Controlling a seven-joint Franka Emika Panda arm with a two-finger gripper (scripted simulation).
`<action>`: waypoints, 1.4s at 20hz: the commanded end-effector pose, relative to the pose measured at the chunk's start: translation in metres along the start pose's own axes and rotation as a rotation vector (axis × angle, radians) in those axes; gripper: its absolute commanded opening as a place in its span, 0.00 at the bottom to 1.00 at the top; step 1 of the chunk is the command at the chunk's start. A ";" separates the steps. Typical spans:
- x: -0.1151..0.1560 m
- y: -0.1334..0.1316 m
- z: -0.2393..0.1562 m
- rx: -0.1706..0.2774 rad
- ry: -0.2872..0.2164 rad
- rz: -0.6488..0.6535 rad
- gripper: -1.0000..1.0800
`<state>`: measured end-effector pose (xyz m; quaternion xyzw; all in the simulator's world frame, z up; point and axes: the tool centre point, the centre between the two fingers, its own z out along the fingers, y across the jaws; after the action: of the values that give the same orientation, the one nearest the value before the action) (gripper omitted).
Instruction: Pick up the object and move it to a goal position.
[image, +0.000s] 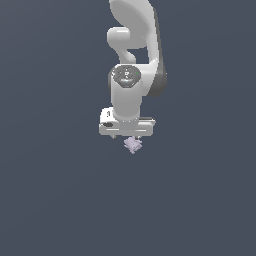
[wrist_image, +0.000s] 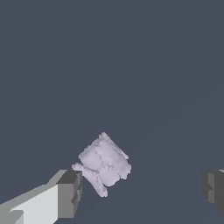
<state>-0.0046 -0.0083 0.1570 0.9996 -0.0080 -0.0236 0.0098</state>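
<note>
One lilac-grey object (wrist_image: 103, 164) lies between the wide-open claw's (wrist_image: 142, 192) fingers (wrist_image: 70, 192), ungripped.

only the object (wrist_image: 104, 165) sits btwn the wide-apart tool (wrist_image: 142, 190) fingers; bare floor all round.

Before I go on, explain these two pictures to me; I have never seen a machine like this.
Both are simulator renders of one white robot arm. The exterior view is from a camera off the arm; the wrist view is from a camera on its wrist. At the arm's end is a gripper with two fingers, here wide apart, so nothing is held. A small pale lilac jagged lump, the object, lies on the plain dark surface between the fingers, nearer one.
</note>
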 end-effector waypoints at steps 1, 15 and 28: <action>0.000 0.000 0.000 0.000 0.000 0.000 0.96; -0.002 0.029 -0.004 -0.008 0.004 0.075 0.96; -0.007 0.016 0.009 0.001 0.011 0.201 0.96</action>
<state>-0.0111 -0.0267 0.1511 0.9951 -0.0966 -0.0178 0.0121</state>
